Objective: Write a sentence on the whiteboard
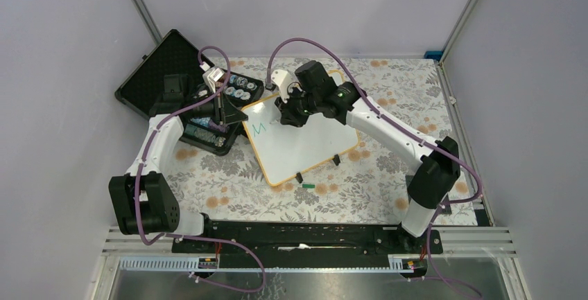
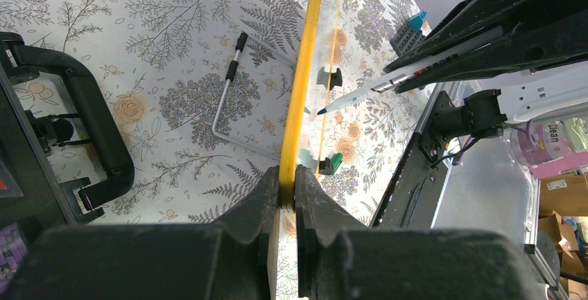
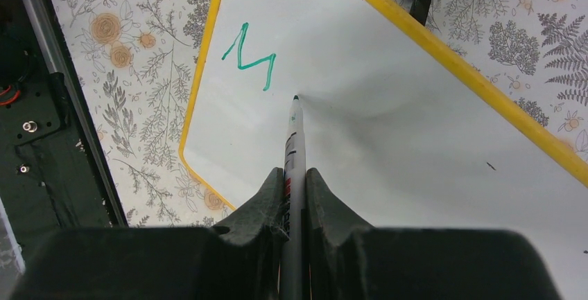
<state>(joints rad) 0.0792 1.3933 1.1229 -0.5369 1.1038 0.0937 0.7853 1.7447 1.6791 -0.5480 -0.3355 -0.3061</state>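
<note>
The whiteboard (image 1: 298, 140), white with an orange-yellow rim, stands tilted on two black clip feet in mid-table. My left gripper (image 2: 287, 179) is shut on its yellow rim (image 2: 298, 99) at the board's far left corner (image 1: 236, 116). My right gripper (image 3: 296, 175) is shut on a green marker (image 3: 294, 140); it hovers over the board's upper part (image 1: 288, 109). The marker's tip (image 3: 296, 98) is at the board surface, just right of a single green letter "M" (image 3: 248, 57), the only part of the sentence that shows. The "M" also shows in the top view (image 1: 258, 129).
An open black foam-lined case (image 1: 182, 85) with small items lies at the back left, behind my left gripper. A green marker cap (image 1: 308, 186) lies on the floral cloth in front of the board. A bent metal rod (image 2: 225, 99) is behind and under the board.
</note>
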